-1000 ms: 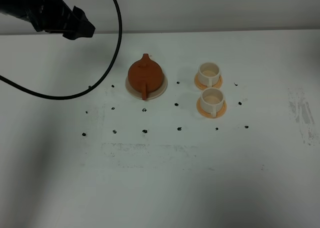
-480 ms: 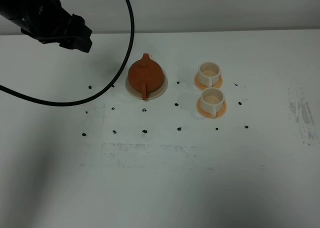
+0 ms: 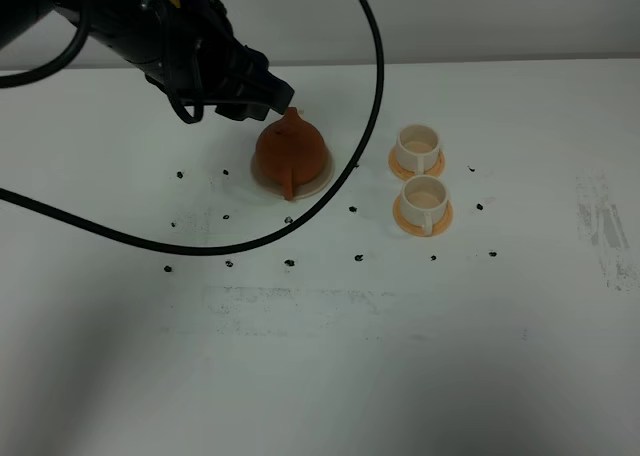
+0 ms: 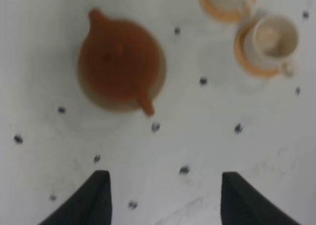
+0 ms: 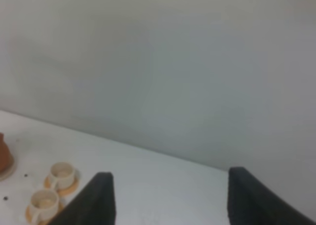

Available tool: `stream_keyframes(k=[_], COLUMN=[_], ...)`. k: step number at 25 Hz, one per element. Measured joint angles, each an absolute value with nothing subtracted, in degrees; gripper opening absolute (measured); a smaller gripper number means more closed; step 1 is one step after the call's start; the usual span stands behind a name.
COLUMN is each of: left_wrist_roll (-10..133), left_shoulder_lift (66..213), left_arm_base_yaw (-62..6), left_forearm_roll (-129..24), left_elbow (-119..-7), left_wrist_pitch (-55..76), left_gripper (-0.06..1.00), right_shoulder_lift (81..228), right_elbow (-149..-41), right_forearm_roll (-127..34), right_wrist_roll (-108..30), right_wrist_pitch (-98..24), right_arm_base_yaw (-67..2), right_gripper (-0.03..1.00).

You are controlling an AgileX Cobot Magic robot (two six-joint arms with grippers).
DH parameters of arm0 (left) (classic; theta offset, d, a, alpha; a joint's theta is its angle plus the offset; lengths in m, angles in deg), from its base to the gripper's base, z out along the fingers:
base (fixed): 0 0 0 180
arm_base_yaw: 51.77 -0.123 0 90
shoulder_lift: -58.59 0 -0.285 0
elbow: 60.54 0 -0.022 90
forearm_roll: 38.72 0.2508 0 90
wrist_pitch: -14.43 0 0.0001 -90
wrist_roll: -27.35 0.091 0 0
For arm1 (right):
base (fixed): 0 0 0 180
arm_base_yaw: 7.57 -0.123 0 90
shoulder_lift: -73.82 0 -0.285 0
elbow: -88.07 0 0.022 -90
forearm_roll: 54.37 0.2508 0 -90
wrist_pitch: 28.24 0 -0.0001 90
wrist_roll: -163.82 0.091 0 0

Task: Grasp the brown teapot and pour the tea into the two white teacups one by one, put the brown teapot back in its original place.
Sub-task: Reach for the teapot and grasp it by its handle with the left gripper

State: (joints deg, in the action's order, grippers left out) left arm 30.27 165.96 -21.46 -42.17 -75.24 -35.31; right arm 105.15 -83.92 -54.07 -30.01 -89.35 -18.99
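The brown teapot sits on the cream-beige saucer at the table's middle. Its handle points to the front and its spout to the back. The two white teacups stand on orange coasters to its right, one behind the other. My left gripper hangs open above the table just behind and left of the teapot. In the left wrist view its fingers stand wide apart, with the teapot and cups ahead. My right gripper is open, high up, with the cups far off.
A black cable from the left arm loops over the table, passing between the teapot and the cups and curving round in front of the teapot. Small black dots mark the white tabletop. A grey scuff lies at the right.
The left arm has swung right from the back left corner to just behind the teapot. Its cable loop has swept right with it. Teapot and cups have not moved.
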Motion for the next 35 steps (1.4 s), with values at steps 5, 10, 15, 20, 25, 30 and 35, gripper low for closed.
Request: stream_keyframes(k=[5,10,15,20,25,30,35], left_wrist_roll=[26.00,25.65,26.38,26.38,26.42,26.63,26.78], left_shoulder_lift=[167.30,170.48,172.29,174.09,176.19,178.16,178.79], left_arm_base_yaw=[-20.25,-20.25,-20.25,-20.25,-20.25,-20.25,-20.25], left_forearm_roll=[-41.46,-41.13,-41.01,-40.89,-40.57,-40.40,-39.72], left_elbow=[-75.24,-75.24,-75.24,-75.24,-75.24,-75.24,-75.24], left_wrist_pitch=[-34.32,-33.49,-31.49,-30.20,-29.63,-29.29,-29.05], left_gripper=[0.51,0.51,0.51,0.51,0.51,0.51,0.51], right_shoulder_lift=[101.02,95.24,90.71,88.98,88.86,88.68,88.13], right_elbow=[-83.06,-76.44,-67.48,-58.80,-51.61,-46.21,-43.45], right_forearm_roll=[-53.67,-52.10,-51.93,-51.85,-50.00,-48.73,-48.55], right_wrist_roll=[-29.29,-28.54,-27.38,-24.93,-23.44,-23.87,-25.14], right_wrist_pitch=[-91.95,-92.28,-92.48,-91.64,-89.68,-89.38,-89.86], right_arm_base_yaw=[-18.99,-18.99,-18.99,-18.99,-18.99,-18.99,-18.99], right_gripper=[0.51,0.51,0.51,0.51,0.51,0.50,0.50])
